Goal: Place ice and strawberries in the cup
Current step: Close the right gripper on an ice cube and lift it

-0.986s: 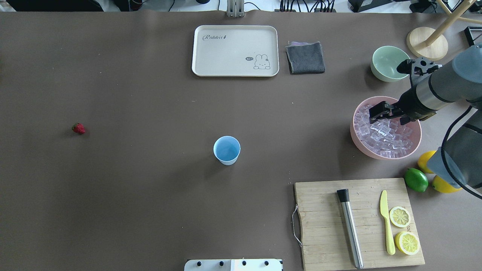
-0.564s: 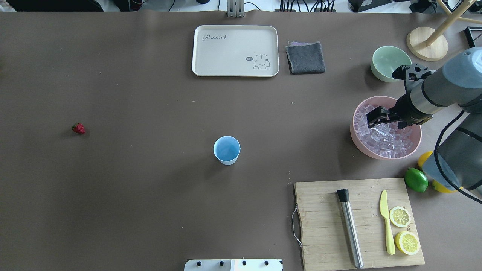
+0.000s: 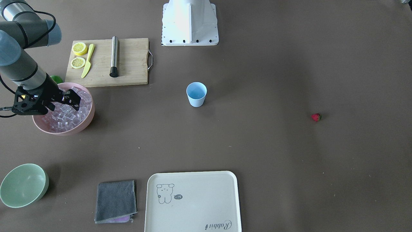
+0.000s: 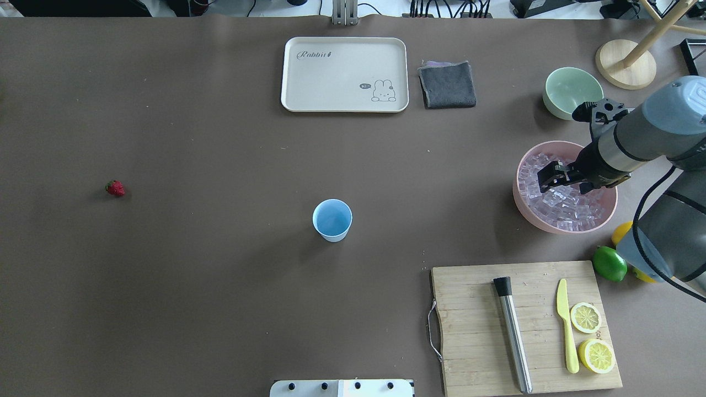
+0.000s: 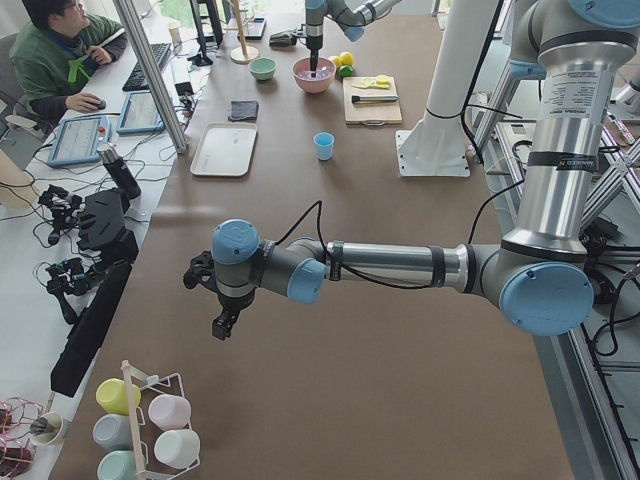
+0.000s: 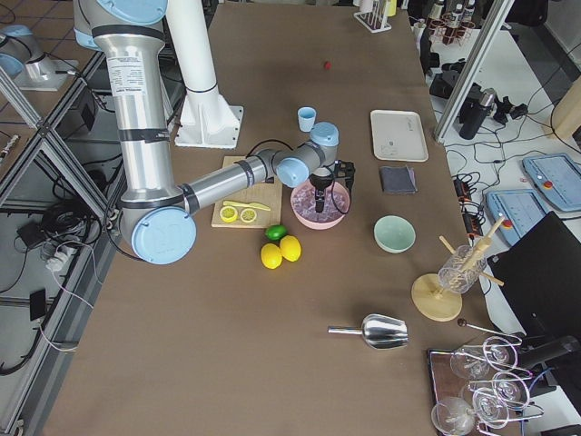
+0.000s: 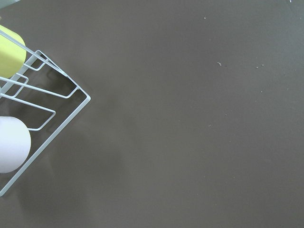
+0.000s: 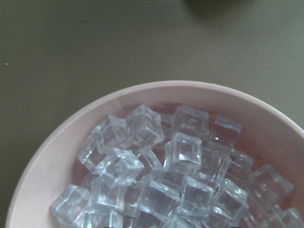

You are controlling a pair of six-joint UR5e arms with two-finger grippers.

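Right gripper (image 4: 547,177) low over pink bowl (image 4: 524,212), right side; jaws look parted, nothing held. Left gripper (image 5: 222,325) off at left end, state can't be told. Tray (image 4: 309,82), far side, reads "Rabbit". Cup (image 4: 332,219) mid-table, looks empty. Ice (image 4: 568,207) heaped in bowl, slick: a cube could squirt from the pinch. Strawberry (image 4: 115,188) lies at left.
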